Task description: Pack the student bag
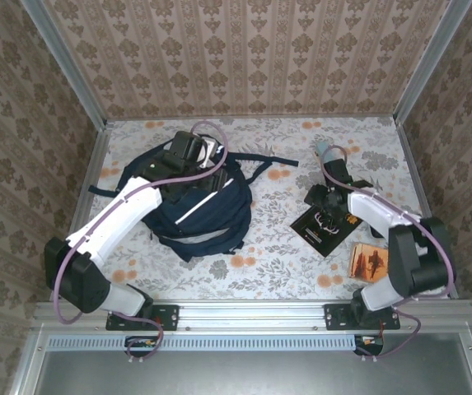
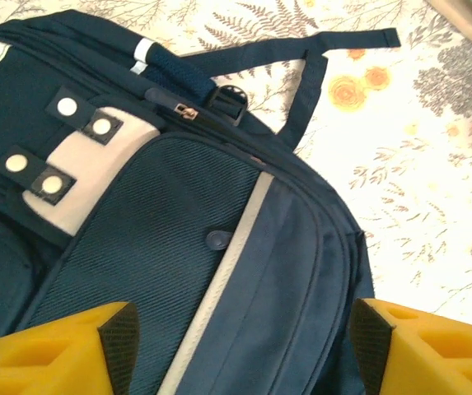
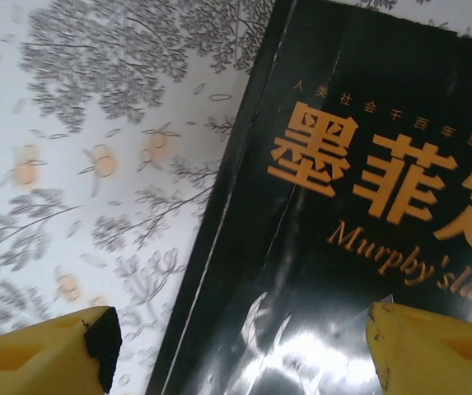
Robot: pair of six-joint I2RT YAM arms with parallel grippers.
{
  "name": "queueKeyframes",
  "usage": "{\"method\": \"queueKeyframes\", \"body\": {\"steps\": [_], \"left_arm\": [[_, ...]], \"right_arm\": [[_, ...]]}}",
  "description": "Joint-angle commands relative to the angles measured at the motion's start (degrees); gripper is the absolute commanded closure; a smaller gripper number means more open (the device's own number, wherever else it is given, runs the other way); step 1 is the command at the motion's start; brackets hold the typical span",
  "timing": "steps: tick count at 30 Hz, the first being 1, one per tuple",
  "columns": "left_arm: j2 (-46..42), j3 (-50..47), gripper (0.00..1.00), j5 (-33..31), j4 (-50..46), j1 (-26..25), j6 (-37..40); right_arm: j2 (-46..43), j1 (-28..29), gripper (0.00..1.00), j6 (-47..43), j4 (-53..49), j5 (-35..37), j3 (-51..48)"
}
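Note:
The student bag (image 1: pixel 211 214), a dark navy backpack with a white stripe and grey-white patches with dots, lies flat at the table's left centre. My left gripper (image 1: pixel 190 156) hovers over its upper part. In the left wrist view its yellow fingers stand wide apart above the bag (image 2: pixel 219 247), so the left gripper (image 2: pixel 240 346) is open and holds nothing. My right gripper (image 1: pixel 327 204) is over a black book (image 1: pixel 324 228). In the right wrist view the right gripper (image 3: pixel 240 346) is open, straddling the left edge of the black book (image 3: pixel 343 206) with orange lettering.
A smaller orange-brown book (image 1: pixel 370 262) lies near the right arm's base. A navy strap (image 1: pixel 270 161) trails from the bag toward the table's middle. Patterned walls enclose the floral tablecloth (image 1: pixel 277 263) on three sides.

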Motion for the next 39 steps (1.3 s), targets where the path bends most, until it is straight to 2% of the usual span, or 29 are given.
{"method": "queueKeyframes", "body": {"steps": [1,6,13,18,20,24,30,35,39], "left_arm": [[3.04,3.23,0.29,4.53,0.48,-0.87,-5.90],[7.46,3.45,0.30,9.16,2.64,-3.09,-11.77],[13.95,3.83,0.35,14.01,5.46,-5.68,-17.41],[17.61,4.54,0.39,15.54,6.35,-7.37,-19.39],[18.57,4.41,0.39,15.78,6.75,-7.69,-20.22],[20.52,4.27,0.39,17.10,7.95,-7.91,-22.73],[23.61,4.36,0.39,20.62,11.53,-10.63,-28.89],[26.34,4.49,0.43,23.11,14.40,-13.24,-34.67],[28.90,5.63,0.46,22.81,14.05,-14.84,-36.30]], "right_arm": [[4.77,-0.42,0.21,-2.46,-2.50,1.49,4.64],[9.54,0.30,0.24,-2.86,-1.81,-3.35,5.73],[10.49,8.43,0.26,-3.85,-0.12,-9.67,3.15],[8.96,12.63,0.29,-4.77,1.73,-17.21,1.07],[5.73,12.36,0.30,-4.10,2.29,-17.65,0.38],[-2.62,10.23,0.27,-3.67,0.77,-12.86,0.63],[-10.38,2.53,0.27,-4.95,-3.59,-7.17,-3.54],[-9.04,-2.15,0.30,-6.46,-8.07,-6.44,-5.79],[-6.24,-2.53,0.32,-7.21,-7.74,-8.35,-6.65]]}}
